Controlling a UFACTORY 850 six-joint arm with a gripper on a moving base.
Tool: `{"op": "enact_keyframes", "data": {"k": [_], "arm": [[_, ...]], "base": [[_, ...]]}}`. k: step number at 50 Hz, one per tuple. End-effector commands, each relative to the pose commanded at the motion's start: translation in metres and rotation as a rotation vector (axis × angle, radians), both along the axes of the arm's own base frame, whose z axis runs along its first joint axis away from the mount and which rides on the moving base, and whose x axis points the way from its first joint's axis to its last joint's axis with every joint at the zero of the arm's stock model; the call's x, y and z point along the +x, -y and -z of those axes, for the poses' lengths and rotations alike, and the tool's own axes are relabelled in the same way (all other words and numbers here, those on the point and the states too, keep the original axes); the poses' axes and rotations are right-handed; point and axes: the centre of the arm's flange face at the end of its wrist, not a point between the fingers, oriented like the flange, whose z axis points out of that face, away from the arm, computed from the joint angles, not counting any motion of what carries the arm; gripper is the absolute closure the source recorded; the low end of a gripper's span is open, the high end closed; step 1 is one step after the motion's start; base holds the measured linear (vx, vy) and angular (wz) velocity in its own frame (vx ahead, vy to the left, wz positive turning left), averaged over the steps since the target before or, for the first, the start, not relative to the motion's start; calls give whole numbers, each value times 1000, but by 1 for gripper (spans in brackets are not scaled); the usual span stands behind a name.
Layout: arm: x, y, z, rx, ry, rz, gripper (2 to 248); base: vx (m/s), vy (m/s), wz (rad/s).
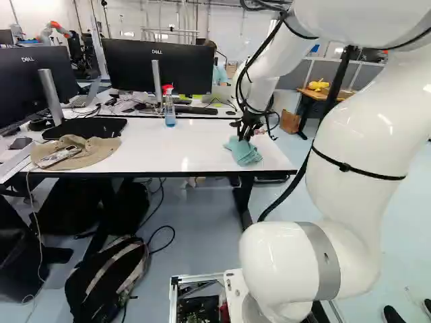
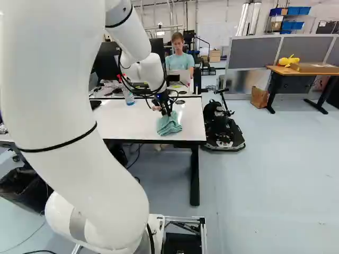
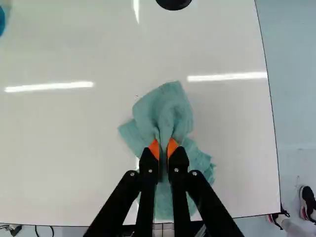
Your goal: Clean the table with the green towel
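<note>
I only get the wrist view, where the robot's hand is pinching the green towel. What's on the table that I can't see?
Observer: A floppy tan hat lies near the front edge of the table, at the left of the left base view.
Operator: Ooh, is anything on the hat?
Observer: Yes, what looks like a phone.
Operator: And is there a squirty bottle?
Observer: Yes, a spray bottle with a red and white top stands upright, farther back than the towel.
</note>
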Motion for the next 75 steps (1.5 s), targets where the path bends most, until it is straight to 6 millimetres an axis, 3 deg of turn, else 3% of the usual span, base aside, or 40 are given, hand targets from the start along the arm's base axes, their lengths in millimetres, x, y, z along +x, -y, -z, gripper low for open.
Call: {"op": "enact_keyframes", "data": {"k": [10, 36, 62, 75], "arm": [[-13, -1, -13, -3, 25, 2, 212], [-41, -1, -12, -3, 23, 8, 212], [-42, -1, -12, -3, 23, 9, 212], [-42, 13, -12, -3, 23, 38, 212]], "base": [[0, 0, 0], [0, 0, 0], [0, 0, 0], [0, 0, 0]]}}
